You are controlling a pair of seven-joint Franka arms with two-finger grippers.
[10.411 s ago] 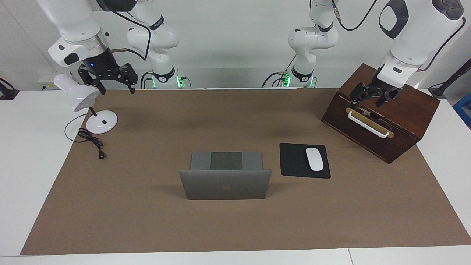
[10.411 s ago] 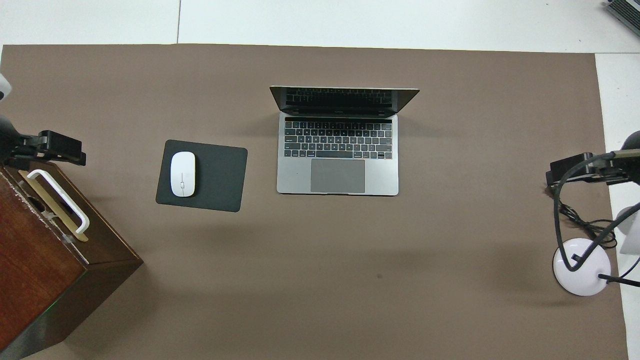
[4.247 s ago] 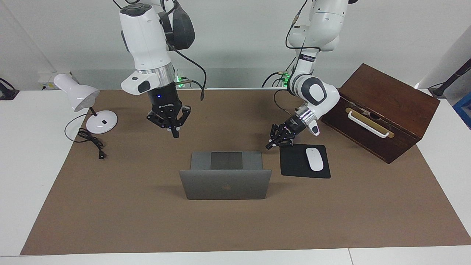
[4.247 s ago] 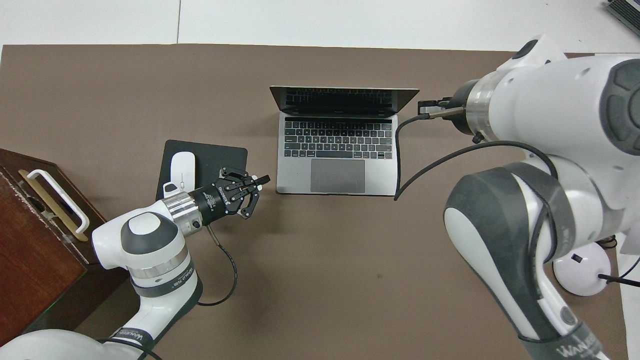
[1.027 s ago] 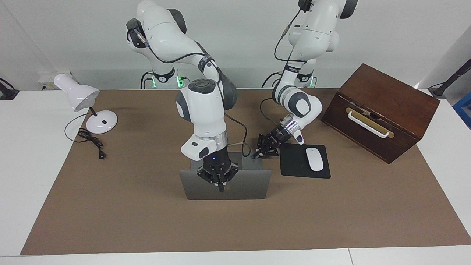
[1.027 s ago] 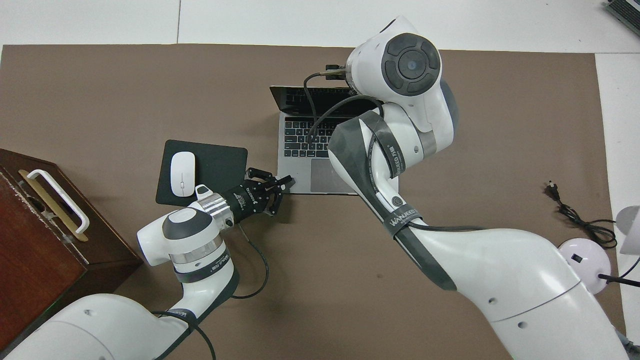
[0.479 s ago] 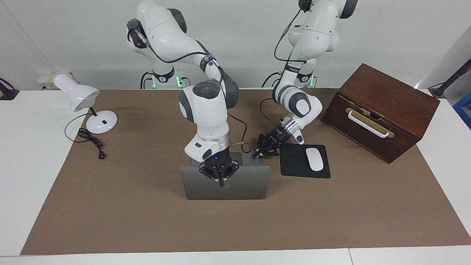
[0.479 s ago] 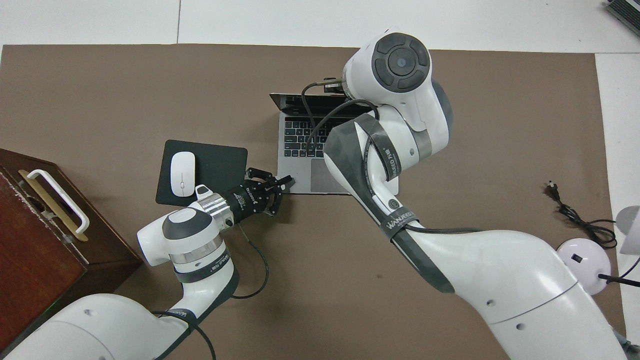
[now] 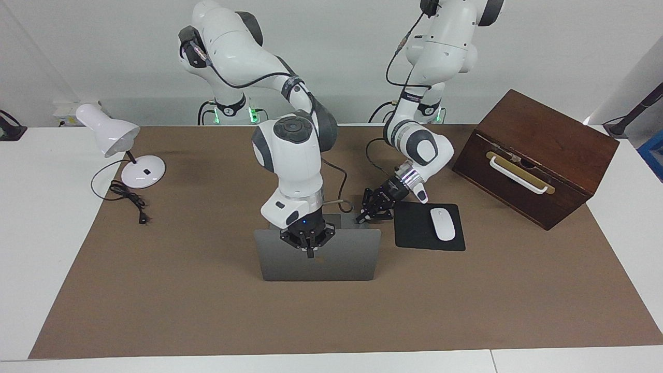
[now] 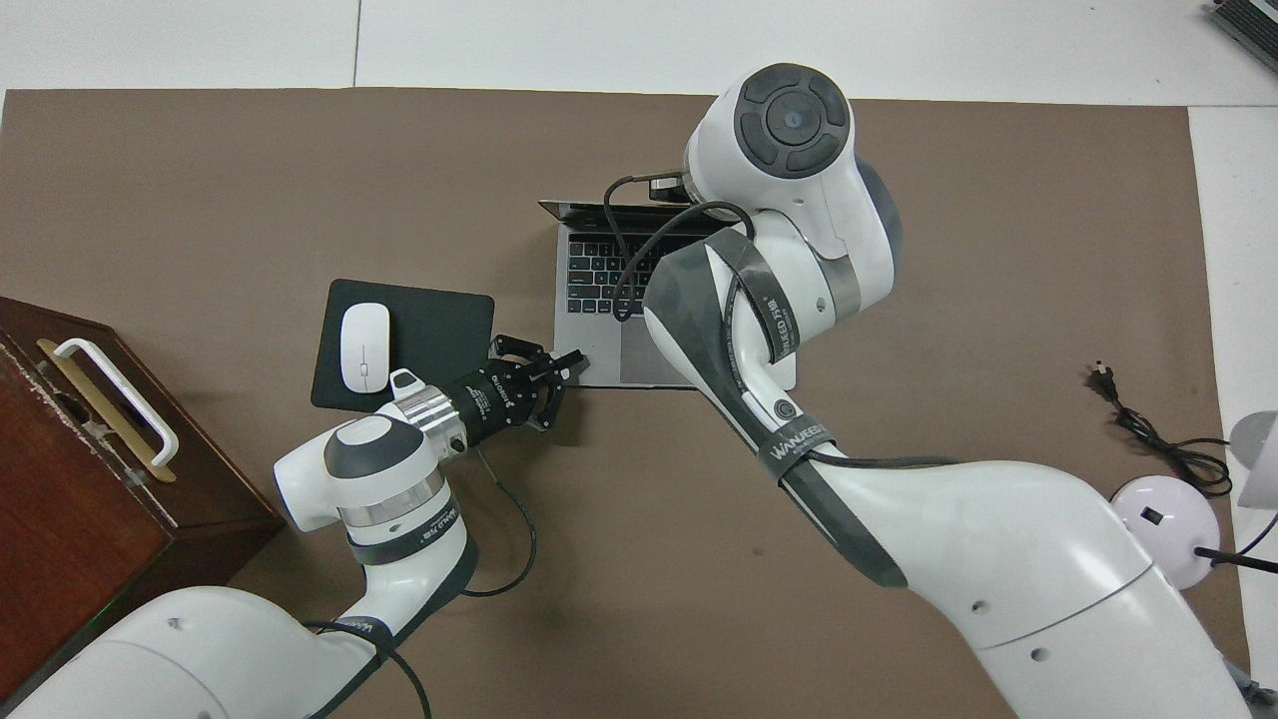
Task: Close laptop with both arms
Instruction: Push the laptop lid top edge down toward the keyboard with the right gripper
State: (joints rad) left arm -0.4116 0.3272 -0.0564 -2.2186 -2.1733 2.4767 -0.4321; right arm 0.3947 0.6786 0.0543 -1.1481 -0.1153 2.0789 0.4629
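Laptop (image 9: 317, 259) sits mid-tabletop (image 9: 181, 290) on the brown mat, its lid partly lowered and leaning toward the keyboard. Right claw (image 9: 310, 252), fingertips pressed together and pointing down, rests against the outer face of the lid near its top edge, holding nothing. Left claw (image 9: 361, 218), likewise closed on nothing, lies low at the base's corner nearest the robots, on the side toward the black mouse pad (image 9: 414, 228). A white mouse (image 9: 442, 224) lies on that pad, and a wooden box (image 9: 538, 155) stands toward the left arm's end. A white desk lamp (image 9: 116, 142) stands toward the right arm's end.
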